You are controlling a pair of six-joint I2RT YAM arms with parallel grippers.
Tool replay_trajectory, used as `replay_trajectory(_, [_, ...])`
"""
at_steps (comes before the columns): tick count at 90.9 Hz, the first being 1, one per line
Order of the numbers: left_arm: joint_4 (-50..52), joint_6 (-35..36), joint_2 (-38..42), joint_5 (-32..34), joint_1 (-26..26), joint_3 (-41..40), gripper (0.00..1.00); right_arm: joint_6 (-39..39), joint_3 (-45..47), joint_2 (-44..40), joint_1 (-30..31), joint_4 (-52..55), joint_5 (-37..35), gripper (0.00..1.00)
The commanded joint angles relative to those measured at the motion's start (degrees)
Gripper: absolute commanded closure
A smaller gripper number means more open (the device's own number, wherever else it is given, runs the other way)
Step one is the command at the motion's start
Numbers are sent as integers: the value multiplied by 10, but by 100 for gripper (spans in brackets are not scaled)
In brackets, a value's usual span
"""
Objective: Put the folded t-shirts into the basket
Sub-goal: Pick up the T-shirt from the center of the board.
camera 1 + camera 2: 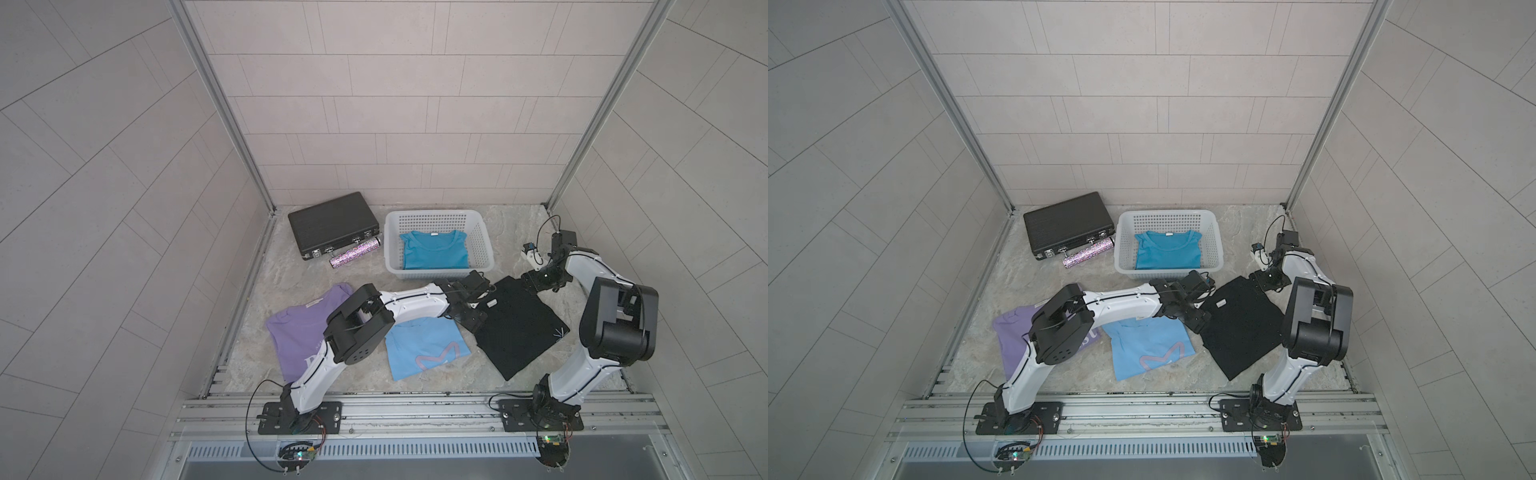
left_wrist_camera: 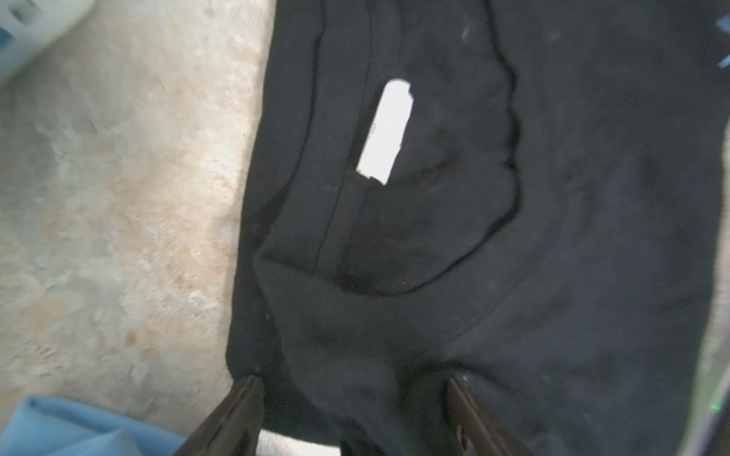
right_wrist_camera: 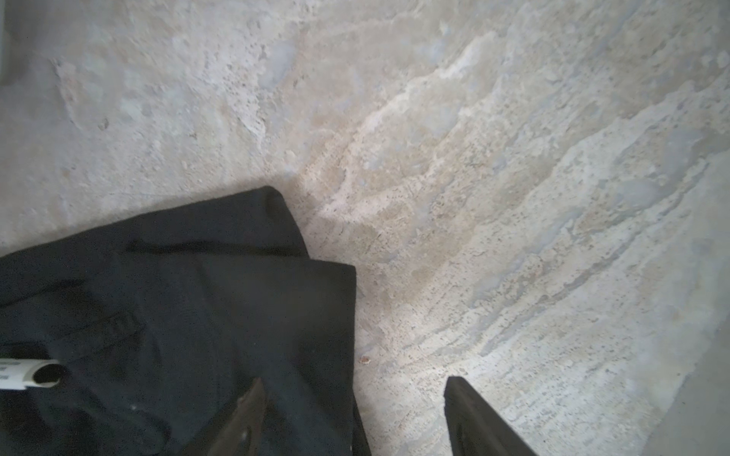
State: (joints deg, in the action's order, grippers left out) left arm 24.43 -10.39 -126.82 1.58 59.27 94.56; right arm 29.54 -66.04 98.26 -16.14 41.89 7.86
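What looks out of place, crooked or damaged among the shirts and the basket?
The black t-shirt lies askew, turned diagonally, while the light blue t-shirt beside it lies straighter. In the right wrist view, the black shirt's folded layers do not line up at one corner. Nothing looks spilled or damaged.

We stretch our left arm (image 1: 415, 297) low and far across toward our right side, elbow raised, forearm near level, wrist bent down. Our left gripper (image 2: 355, 381) points downward with its jaws standing well apart (both fingers (image 2: 241, 414) show in the left wrist view). Our right arm (image 1: 577, 374) stands up from its base and folds at a high elbow. Our right gripper (image 3: 355, 381) hangs low, jaws likewise spread.
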Motion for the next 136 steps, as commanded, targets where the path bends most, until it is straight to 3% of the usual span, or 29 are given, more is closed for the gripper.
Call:
replay_trajectory(1, [-5,27,-9,29,2,1,25,6,9,0,-1,-7,0,25])
replay_trajectory(39, [-43,90,34,104,9,-34,23,7,20,13,-1,-13,10,26])
replay_trajectory(90, [6,30,-38,24,9,-11,18,10,26,6,-1,-13,14,28])
replay_trajectory(96, [3,30,-36,14,9,-15,24,10,22,6,-2,-13,16,28])
replay_trajectory(136, [1,79,-29,15,-1,5,85,18,-23,4,-22,7,65,27])
